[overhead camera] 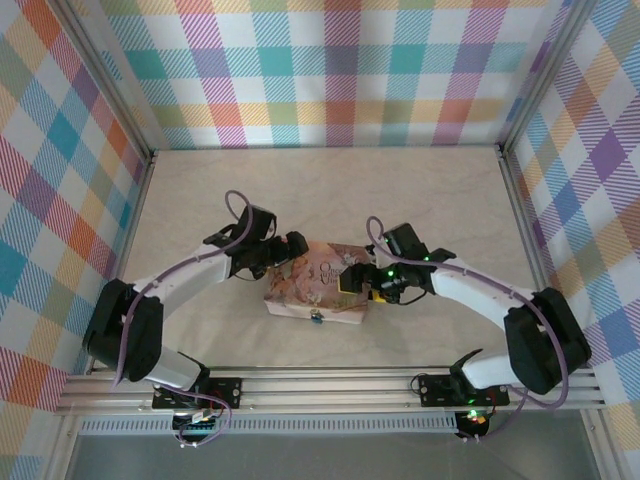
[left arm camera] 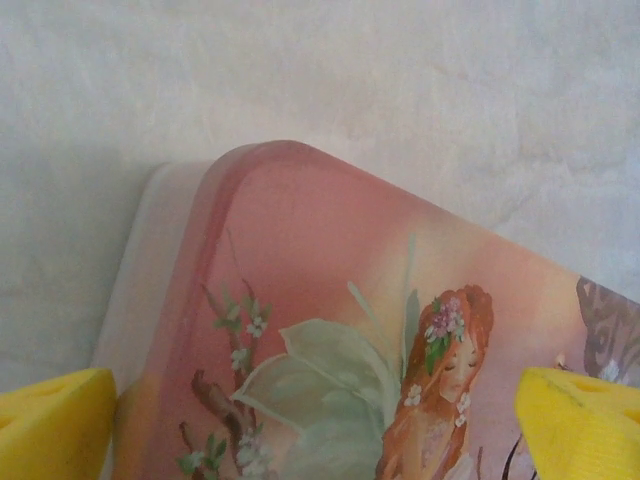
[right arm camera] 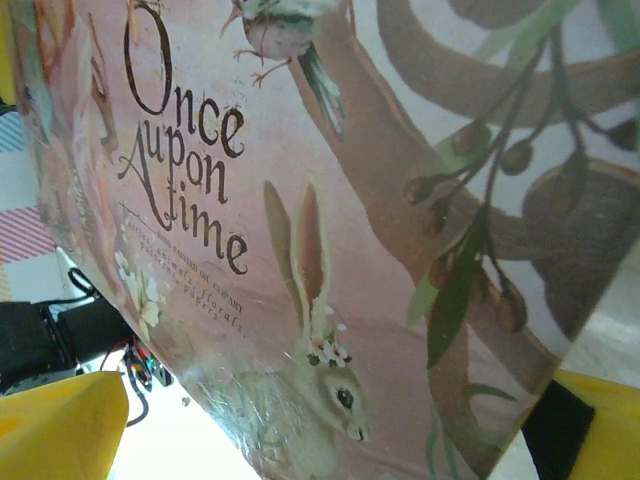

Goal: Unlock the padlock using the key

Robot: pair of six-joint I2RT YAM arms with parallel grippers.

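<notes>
- The pink tin box (overhead camera: 318, 288) lies on the pale desk (overhead camera: 330, 190), about midway between the two arms.
- The padlock (overhead camera: 315, 317), tiny and blue, sits at the middle of the tin's near wall, on the side facing the arm bases. Its shackle is too small to make out.
- The left fingers (left arm camera: 50, 425) are released and spread wide. Their yellow tips stand at the two lower corners of the left wrist view, with a rounded corner of the painted lid between them.
- The right fingers (right arm camera: 62, 425) are also released, their yellow tips far apart. They hover close over the lid, by the lettering "Once upon a time", a rabbit and a bird.
- From above, the left arm (overhead camera: 190, 275) reaches the tin's far left corner and the right arm (overhead camera: 470, 290) its right end.
- I cannot tell whether any finger touches the tin.
</notes>
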